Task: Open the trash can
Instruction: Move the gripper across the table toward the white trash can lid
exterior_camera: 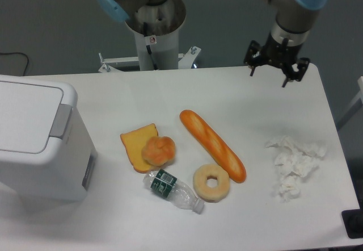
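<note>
The trash can (pixel 34 143) is a large white boxy bin at the table's left edge, its flat lid down and a grey push tab (pixel 60 120) on the lid's right side. My gripper (pixel 269 77) hangs above the far right part of the table, well away from the bin. Its two black fingers (pixel 252 69) point down, spread apart, with nothing between them.
In the middle of the table lie a baguette (pixel 212 145), a donut (pixel 211 182), a toast slice (pixel 137 145) with a bun (pixel 158 150) on it, and a plastic bottle (pixel 173 189). Crumpled tissue (pixel 293 164) sits at the right. The robot base (pixel 154 29) stands behind the table.
</note>
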You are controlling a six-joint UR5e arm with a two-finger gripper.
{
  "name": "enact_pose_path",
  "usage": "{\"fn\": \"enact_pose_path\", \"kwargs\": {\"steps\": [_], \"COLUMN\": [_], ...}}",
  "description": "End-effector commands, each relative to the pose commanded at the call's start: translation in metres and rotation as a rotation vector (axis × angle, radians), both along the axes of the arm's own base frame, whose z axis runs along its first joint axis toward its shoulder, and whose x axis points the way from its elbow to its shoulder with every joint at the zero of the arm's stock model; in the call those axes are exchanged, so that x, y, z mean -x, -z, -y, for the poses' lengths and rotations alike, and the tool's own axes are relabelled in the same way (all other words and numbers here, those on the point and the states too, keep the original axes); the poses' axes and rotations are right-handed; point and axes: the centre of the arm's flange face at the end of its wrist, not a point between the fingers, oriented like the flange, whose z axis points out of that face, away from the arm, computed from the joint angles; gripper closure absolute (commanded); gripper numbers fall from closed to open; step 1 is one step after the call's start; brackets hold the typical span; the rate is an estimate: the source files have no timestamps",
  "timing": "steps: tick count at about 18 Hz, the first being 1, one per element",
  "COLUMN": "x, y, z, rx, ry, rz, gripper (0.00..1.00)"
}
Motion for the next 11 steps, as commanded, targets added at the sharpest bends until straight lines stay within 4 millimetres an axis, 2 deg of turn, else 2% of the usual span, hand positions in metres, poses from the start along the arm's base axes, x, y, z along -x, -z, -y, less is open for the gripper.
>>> {"fn": "enact_pose_path", "kwargs": {"steps": [6,11], "x": [-0.056,-0.107], "y": [-0.019,-0.036], "z": [-0.063,-0.109], "rx": [-0.080,-0.151], "ry": [-0.111,-0.186], "rz": [0.026,0.071], "gripper": [0.80,0.90]}}
